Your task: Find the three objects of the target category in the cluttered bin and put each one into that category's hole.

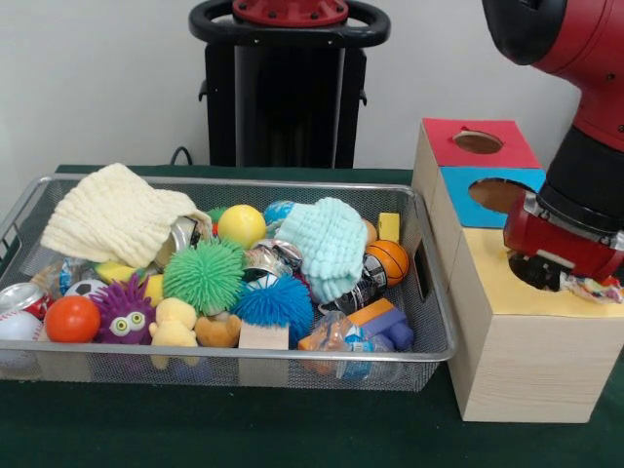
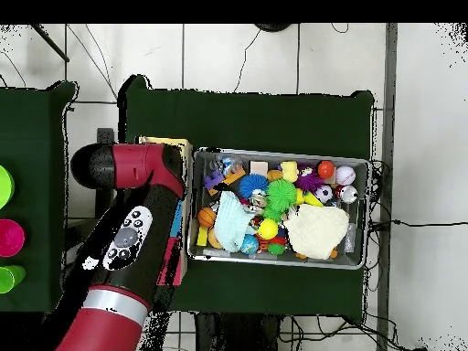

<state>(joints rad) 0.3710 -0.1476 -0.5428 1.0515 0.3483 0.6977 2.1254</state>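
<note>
Crinkly, multicoloured wrapped piece (image 1: 592,288) pinched in the hand (image 1: 558,276), resting over the yellow top of the wooden box (image 1: 507,366), just past the blue section's hole (image 1: 497,194). Red section's hole (image 1: 478,141) beyond. Mesh bin (image 1: 292,363) beside the box, crowded with balls, spiky toys, cloths, on the green counter (image 1: 195,429).

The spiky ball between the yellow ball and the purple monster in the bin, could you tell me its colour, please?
The spiky ball is bright green, clearest in the front view.
</note>
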